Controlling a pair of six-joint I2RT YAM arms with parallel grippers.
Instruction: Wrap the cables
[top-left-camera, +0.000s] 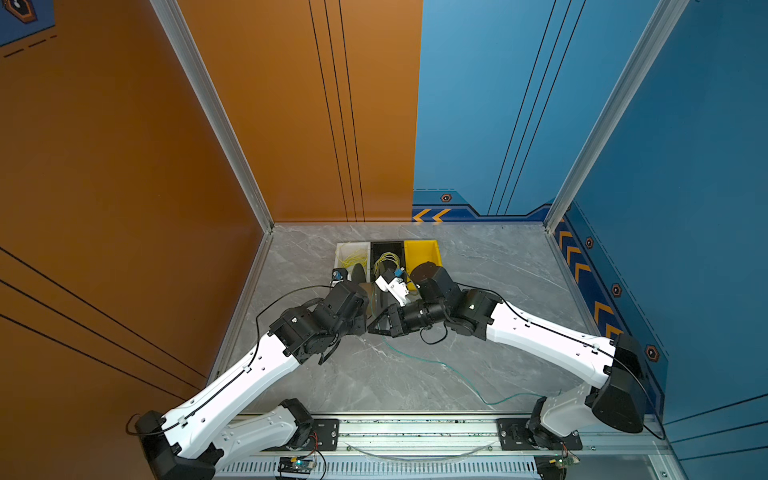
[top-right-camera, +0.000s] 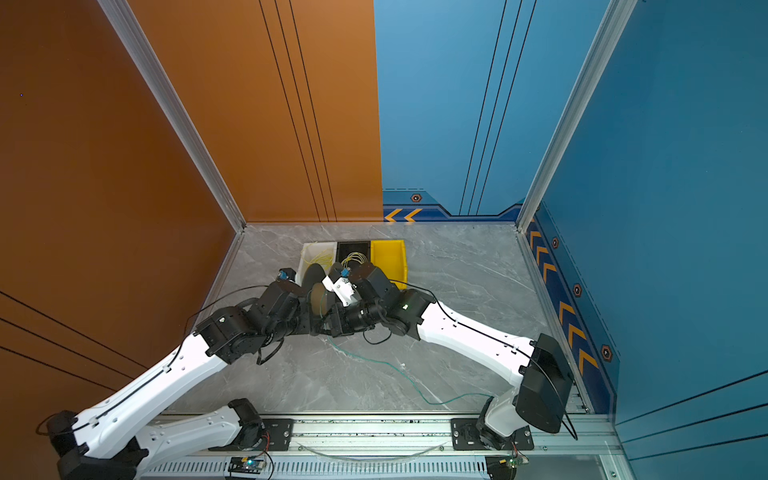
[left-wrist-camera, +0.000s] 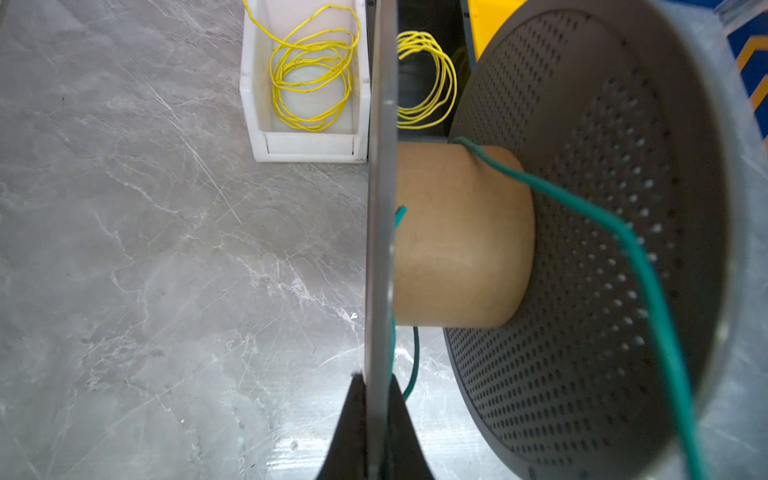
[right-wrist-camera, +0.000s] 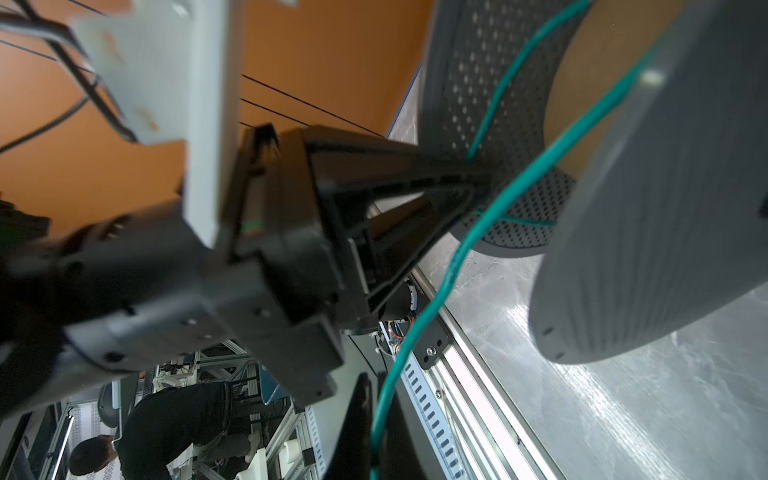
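Grey marble-patterned tabletop (top-left-camera: 498, 270); orange wall panels (top-left-camera: 104, 166) rise behind and left of it, blue panels (top-left-camera: 685, 166) behind and right; aluminium rail (top-left-camera: 415, 432) along its near edge.

One teal wire (left-wrist-camera: 582, 204), one spool (left-wrist-camera: 457, 237), three bins (top-left-camera: 422, 251)

Bench (left-wrist-camera: 145, 270) lies open beside the left fingers (left-wrist-camera: 347, 436), while the spool (left-wrist-camera: 582, 291), teal wire (left-wrist-camera: 494, 162) and white bin (left-wrist-camera: 307, 145) block the way ahead.
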